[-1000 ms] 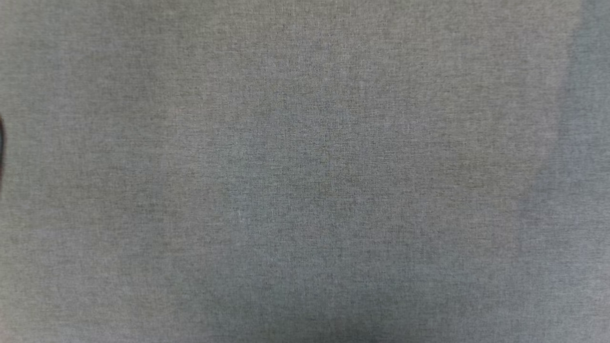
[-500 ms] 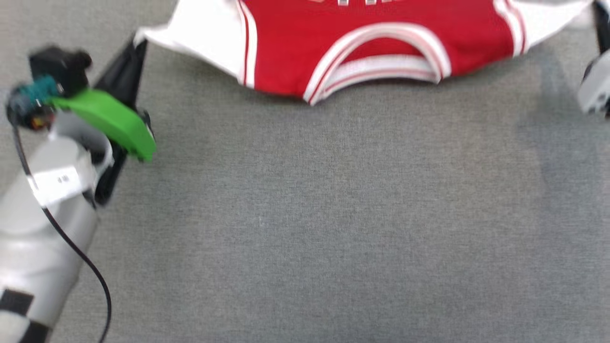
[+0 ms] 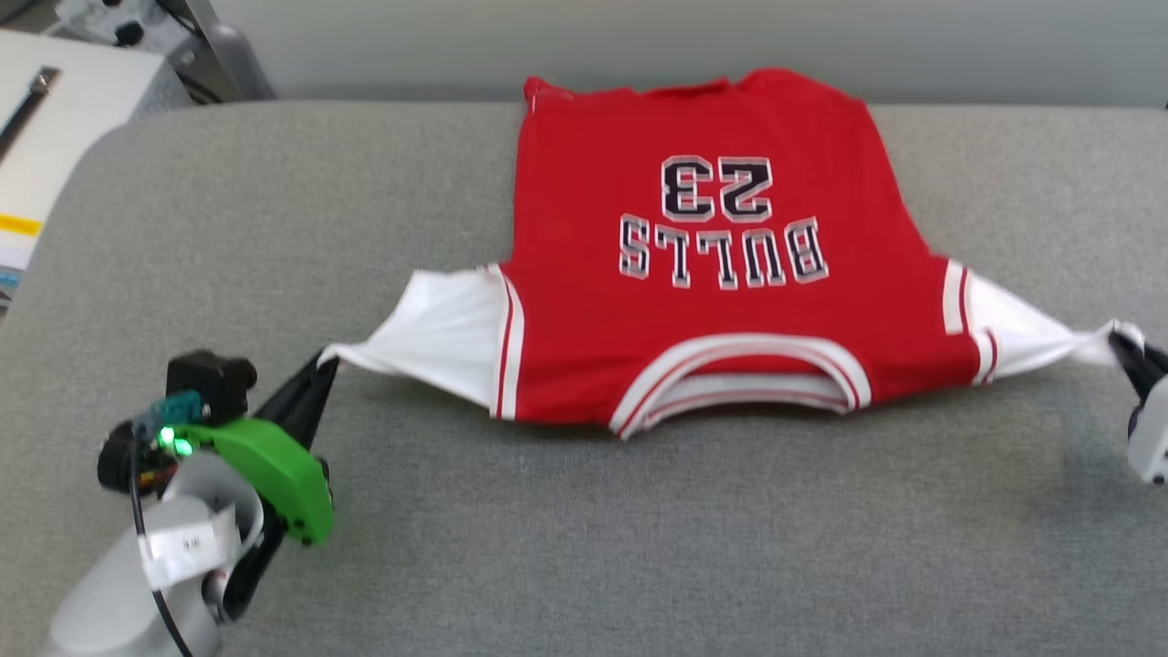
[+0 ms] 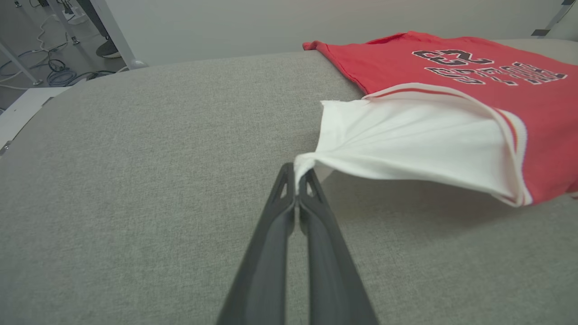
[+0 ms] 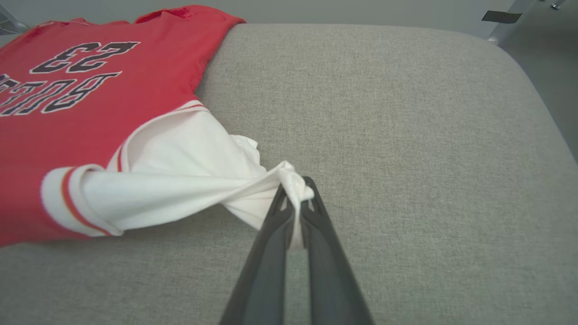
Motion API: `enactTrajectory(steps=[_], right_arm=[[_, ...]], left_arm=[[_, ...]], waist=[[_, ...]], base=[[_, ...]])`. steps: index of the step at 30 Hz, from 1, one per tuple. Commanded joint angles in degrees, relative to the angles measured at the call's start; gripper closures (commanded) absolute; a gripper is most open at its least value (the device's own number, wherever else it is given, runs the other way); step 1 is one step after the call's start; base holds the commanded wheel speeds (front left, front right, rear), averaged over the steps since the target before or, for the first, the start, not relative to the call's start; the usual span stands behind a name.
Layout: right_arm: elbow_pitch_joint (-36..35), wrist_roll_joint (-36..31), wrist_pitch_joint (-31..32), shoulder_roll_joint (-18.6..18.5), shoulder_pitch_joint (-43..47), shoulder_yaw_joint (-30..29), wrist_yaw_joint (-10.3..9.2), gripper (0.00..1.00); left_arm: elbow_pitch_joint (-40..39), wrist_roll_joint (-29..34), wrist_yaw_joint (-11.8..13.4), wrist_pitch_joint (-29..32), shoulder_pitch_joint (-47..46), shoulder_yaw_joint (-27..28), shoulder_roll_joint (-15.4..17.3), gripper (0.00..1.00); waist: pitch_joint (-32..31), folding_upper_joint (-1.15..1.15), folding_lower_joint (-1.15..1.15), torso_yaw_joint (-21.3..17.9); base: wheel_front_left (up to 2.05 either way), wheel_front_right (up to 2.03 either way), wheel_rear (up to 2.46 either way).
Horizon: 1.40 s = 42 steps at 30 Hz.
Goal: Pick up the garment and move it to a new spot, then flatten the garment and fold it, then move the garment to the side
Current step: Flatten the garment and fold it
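The garment (image 3: 703,246), a red jersey with white sleeves and black lettering, lies chest up on the grey cushioned surface (image 3: 584,547), collar toward me and hem at the far edge. My left gripper (image 3: 324,365) is shut on the tip of the left white sleeve (image 4: 406,144), pulling it taut. At the right edge my right gripper (image 3: 1121,345) is shut on the tip of the other white sleeve (image 5: 189,180). In each wrist view the sleeve tip is pinched between the dark fingers, left gripper (image 4: 298,174), right gripper (image 5: 295,187). Both sleeves are lifted slightly off the surface.
A white box-shaped object with equipment behind it stands beyond the far left corner. The surface's rounded far edge (image 3: 365,100) runs behind the jersey hem. Cables and stand legs (image 4: 54,67) lie on the floor to the left.
The head camera has tilted up, so the whole picture shifted: bare grey surface earlier, then the collar at the top, now the full jersey and both grippers holding its sleeves.
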Motion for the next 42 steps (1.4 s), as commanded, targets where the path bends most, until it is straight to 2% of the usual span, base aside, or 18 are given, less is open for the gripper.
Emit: enactTrajectory(steps=[1,10,18,23,26,27,28,34,42], right_arm=[[-0.5,1.3,0.8,-1.6,2.5,-0.3,-0.13,1.00],[-7.6,6.2,7.8,-4.5,15.9,-2.7,-0.13,1.00],[-14.0,7.7,13.3,-5.8,26.9,-8.4,-0.13,1.00],[-19.0,6.4,15.9,-4.8,32.4,-14.1,-0.13,1.00],[-21.3,4.6,17.6,-3.8,33.3,-16.8,-0.13,1.00],[-22.0,4.1,18.2,-3.5,33.4,-17.5,-0.13,0.67],[-22.9,3.5,19.0,-3.1,33.4,-18.4,-0.13,0.00],[-29.6,-0.1,23.6,-2.5,32.0,-22.9,-0.13,0.00],[-41.1,-3.1,32.3,-1.1,23.1,-27.9,-0.13,0.00]], left_arm=[[-0.3,-1.0,0.9,0.3,2.4,0.1,1.4,1.00],[-7.8,-3.3,2.8,2.7,12.8,-1.3,3.9,1.00],[-14.9,-6.0,5.5,4.5,20.9,-1.3,6.8,1.00],[-19.4,-6.4,6.8,5.8,22.6,-2.2,6.4,1.00],[-20.8,-6.3,6.7,6.1,21.9,-2.7,5.6,1.00],[-21.3,-6.2,6.5,6.3,21.6,-2.8,5.6,1.00],[-21.9,-6.1,6.4,6.5,21.2,-3.0,5.6,1.00],[-27.1,-5.3,6.4,7.2,19.2,-2.9,6.1,1.00],[-38.8,-3.3,8.9,9.8,17.3,-2.7,7.9,1.00]], waist=[[-4.9,0.00,0.01,0.5],[-9.4,0.00,0.01,0.8],[-10.8,0.00,0.01,0.8],[-10.2,0.00,0.01,1.1],[-9.4,0.00,0.01,1.1],[-9.0,0.00,0.01,1.2],[-8.5,0.00,0.01,1.2],[-4.8,0.00,0.01,2.0],[3.3,0.00,0.01,4.8]], base=[[0.00,0.00,0.00],[0.00,0.00,0.00],[0.00,0.00,0.00],[0.00,0.00,0.00],[0.00,0.00,0.00],[0.00,0.00,0.00],[0.00,0.00,0.00],[0.00,0.00,0.00],[0.00,0.00,0.00]])
